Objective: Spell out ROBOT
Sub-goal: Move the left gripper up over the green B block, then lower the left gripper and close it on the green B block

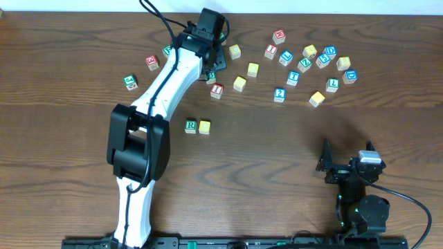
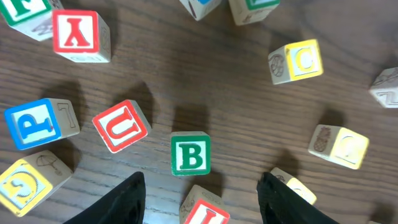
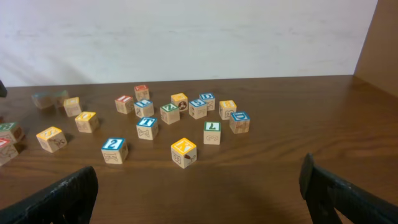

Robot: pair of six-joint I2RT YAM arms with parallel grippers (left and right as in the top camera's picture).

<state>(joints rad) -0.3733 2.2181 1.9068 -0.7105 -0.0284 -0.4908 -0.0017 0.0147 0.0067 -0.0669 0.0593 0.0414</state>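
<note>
Two cubes stood side by side at mid-table in the overhead view: the green-lettered R cube (image 1: 190,126) and, just beside it on the right, a yellow-faced cube (image 1: 204,126). Both lay well apart from either gripper.

I had the left arm (image 1: 156,104) stretched across to the far cluster of cubes. In the left wrist view, the left gripper (image 2: 200,186) showed its two dark fingers (image 2: 127,199) parted to a moderate gap with nothing clamped. The green-lettered B cube (image 2: 190,154) sat flat on the table (image 2: 236,93) just ahead of that gap, centred between the fingers and touching neither. A red-lettered cube (image 2: 202,211) lay partly cut off at the bottom edge, between the fingers. A red U cube (image 2: 121,126) sat to the left of the B cube, with a blue P cube (image 2: 31,122) beyond it.

The right gripper (image 3: 199,186) sat near my edge of the table, jaws spread wide and empty. Ahead of it lay the right-hand scatter of cubes, including a blue-lettered cube (image 1: 293,78) that I read as T, though it was small.
</note>
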